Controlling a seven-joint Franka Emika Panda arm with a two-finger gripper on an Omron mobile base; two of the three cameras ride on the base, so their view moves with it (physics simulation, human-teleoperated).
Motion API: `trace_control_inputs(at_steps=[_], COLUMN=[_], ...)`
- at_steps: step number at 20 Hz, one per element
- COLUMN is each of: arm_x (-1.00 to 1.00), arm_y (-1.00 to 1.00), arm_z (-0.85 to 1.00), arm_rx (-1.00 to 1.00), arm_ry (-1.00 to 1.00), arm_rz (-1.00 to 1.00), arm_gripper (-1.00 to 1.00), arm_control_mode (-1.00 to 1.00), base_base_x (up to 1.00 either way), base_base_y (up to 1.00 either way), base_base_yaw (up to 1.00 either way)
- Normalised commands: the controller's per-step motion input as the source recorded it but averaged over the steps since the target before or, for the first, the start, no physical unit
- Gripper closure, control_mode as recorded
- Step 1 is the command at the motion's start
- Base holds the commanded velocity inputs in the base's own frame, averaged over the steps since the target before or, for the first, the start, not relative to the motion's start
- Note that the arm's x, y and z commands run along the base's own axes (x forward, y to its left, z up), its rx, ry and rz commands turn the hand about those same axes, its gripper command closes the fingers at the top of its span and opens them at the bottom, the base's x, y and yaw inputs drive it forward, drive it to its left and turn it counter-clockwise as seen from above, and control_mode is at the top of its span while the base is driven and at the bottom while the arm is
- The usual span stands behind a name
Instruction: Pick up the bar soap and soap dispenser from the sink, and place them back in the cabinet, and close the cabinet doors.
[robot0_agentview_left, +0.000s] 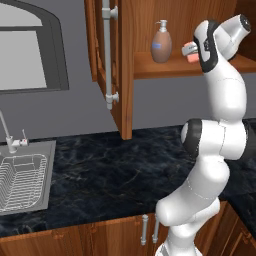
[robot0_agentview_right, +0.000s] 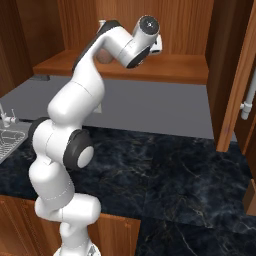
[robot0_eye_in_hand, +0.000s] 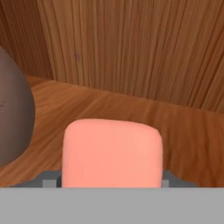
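Observation:
The salmon-orange bar soap (robot0_eye_in_hand: 111, 153) sits between my gripper's (robot0_eye_in_hand: 109, 181) fingers, low over the cabinet's inner shelf (robot0_eye_in_hand: 183, 131). From the left base view, the gripper (robot0_agentview_left: 191, 53) is reaching into the open cabinet (robot0_agentview_left: 165, 70) with the bar soap (robot0_agentview_left: 189, 49) in it. The brown soap dispenser (robot0_agentview_left: 161, 44) stands upright on the shelf just left of the soap, and its rounded side (robot0_eye_in_hand: 13, 118) shows close by in the hand view. In the right base view the arm covers most of the dispenser (robot0_agentview_right: 102, 56). Both cabinet doors (robot0_agentview_left: 122, 65) stand open. The sink (robot0_agentview_left: 25, 180) is at the far left.
The left door's long silver handle (robot0_agentview_left: 107, 55) hangs above the dark marble counter (robot0_agentview_left: 115, 170). The right door (robot0_agentview_right: 240, 90) stands open at the right edge. A wire rack (robot0_agentview_left: 20, 182) lies in the sink beside the faucet (robot0_agentview_left: 6, 132). A grey window (robot0_agentview_left: 30, 50) is at upper left.

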Motion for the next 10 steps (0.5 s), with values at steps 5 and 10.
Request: trace_control_inputs(at_steps=[5, 10], arm_x=[0.02, 0.04], arm_y=[-0.11, -0.05], arm_z=[-0.13, -0.05], arm_rx=[0.00, 0.00], arm_ry=[0.00, 0.00], arm_rz=[0.00, -0.01], arm_gripper=[-1.00, -1.00], arm_control_mode=[-1.00, -1.00], base_base_x=[0.00, 0.00], base_base_y=[0.00, 0.00], base_base_yaw=[0.00, 0.00])
